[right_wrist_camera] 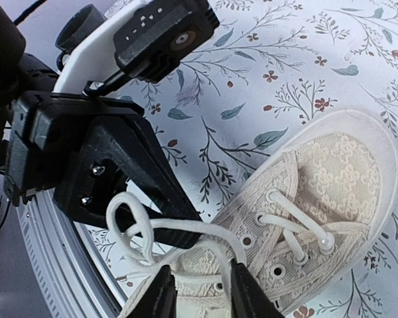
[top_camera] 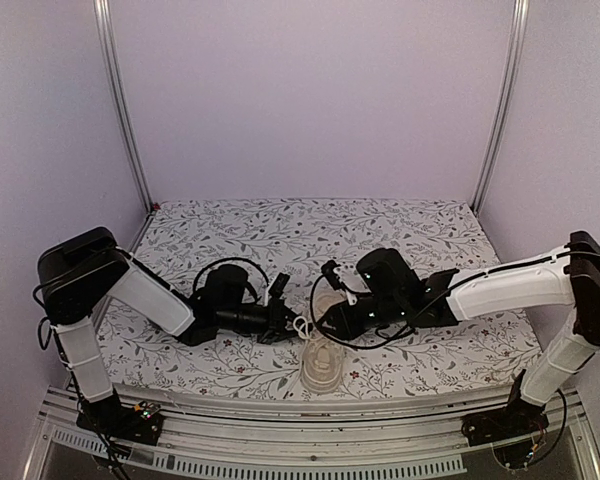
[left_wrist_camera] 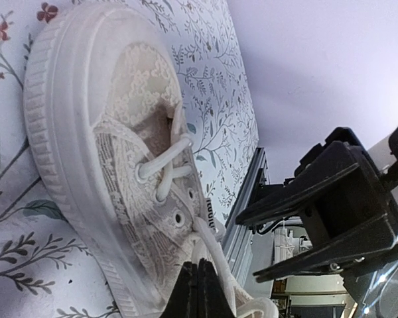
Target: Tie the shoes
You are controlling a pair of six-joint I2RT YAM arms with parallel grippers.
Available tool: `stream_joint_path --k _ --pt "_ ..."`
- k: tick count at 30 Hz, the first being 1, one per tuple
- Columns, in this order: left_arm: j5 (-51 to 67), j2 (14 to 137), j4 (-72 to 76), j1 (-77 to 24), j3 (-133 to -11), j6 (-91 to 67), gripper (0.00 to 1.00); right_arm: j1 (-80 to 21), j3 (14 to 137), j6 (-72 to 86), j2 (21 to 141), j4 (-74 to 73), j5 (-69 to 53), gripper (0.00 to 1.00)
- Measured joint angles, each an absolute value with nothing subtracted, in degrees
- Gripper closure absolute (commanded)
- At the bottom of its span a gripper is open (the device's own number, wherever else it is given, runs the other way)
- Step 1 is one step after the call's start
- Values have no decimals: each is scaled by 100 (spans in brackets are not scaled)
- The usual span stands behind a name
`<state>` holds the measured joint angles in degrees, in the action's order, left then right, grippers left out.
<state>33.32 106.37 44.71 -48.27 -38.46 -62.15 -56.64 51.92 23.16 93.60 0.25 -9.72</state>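
Note:
The cream lace-patterned shoe (top_camera: 321,368) (left_wrist_camera: 106,152) (right_wrist_camera: 331,192) lies on the floral cloth near the front edge, between both grippers. A loose loop of its pale lace (top_camera: 302,327) (right_wrist_camera: 128,218) is lifted off the shoe. My left gripper (top_camera: 288,325) (left_wrist_camera: 199,291) is shut, with the lace (left_wrist_camera: 220,248) running against its tips, apparently pinched. It also shows in the right wrist view as a black body (right_wrist_camera: 106,159) behind the loop. My right gripper (top_camera: 330,320) (right_wrist_camera: 203,291) is open just above the shoe's tongue, with lace strands lying between its fingers, not gripped.
The floral cloth (top_camera: 400,230) covers the table. An aluminium rail (top_camera: 280,455) runs along the near edge, right beside the shoe. Black cables (top_camera: 225,268) loop over both wrists. The right gripper's black body (left_wrist_camera: 331,212) hangs close to the shoe in the left wrist view.

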Motion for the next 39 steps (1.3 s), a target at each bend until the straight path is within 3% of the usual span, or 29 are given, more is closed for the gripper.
stream_joint_path --k 7,13,19,27,39 --pt "3242 10634 4327 -4825 -3844 -6191 100 -5664 5011 2217 8829 -14 -902 50" --pt "3236 10571 4252 -4821 -3830 -6154 100 -5664 5164 2067 8914 32 -923 46" --pt "3280 10462 4320 -4794 -3765 -6132 86 -5664 5559 2025 9421 204 -1037 45" --pt "3559 10501 4696 -4772 -3750 -6226 83 -5583 5391 2123 9397 268 -1041 46" --pt "3863 10796 4921 -4772 -3776 -6283 81 -5452 4523 2274 8908 202 -1122 64"
